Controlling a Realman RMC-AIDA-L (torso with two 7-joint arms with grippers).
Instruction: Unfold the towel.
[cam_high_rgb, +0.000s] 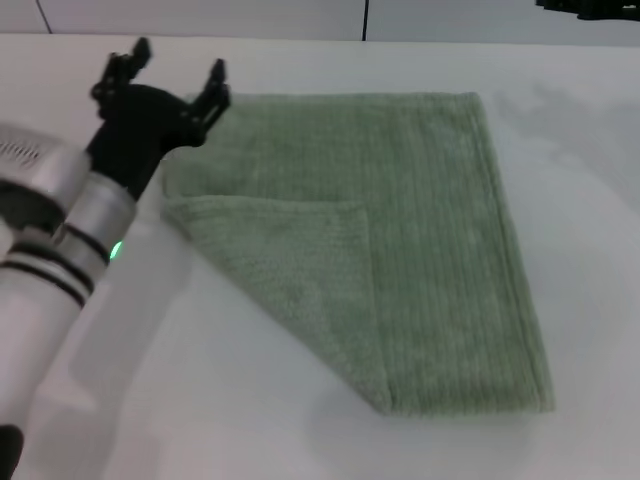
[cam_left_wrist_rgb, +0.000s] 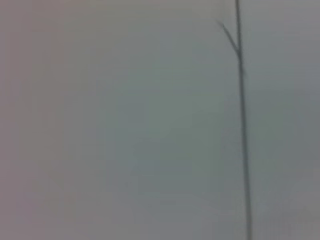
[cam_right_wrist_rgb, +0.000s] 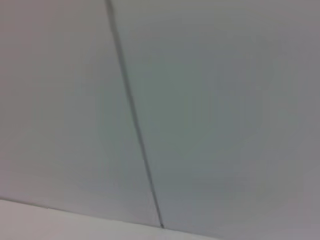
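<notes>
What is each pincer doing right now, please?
Left pincer: open, holding nothing, at the far left corner of the towel.
Right pincer: only partly in view.

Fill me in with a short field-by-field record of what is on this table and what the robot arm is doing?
surface: white table
cloth: pale green towel, lying flat, one corner flap folded over on the robot's left side
left end effector: open, at the towel's far left corner, holding nothing
right end effector: only partly seen in the head view
wrist views: only a plain wall with a seam
task status: towel not yet fully unfolded
</notes>
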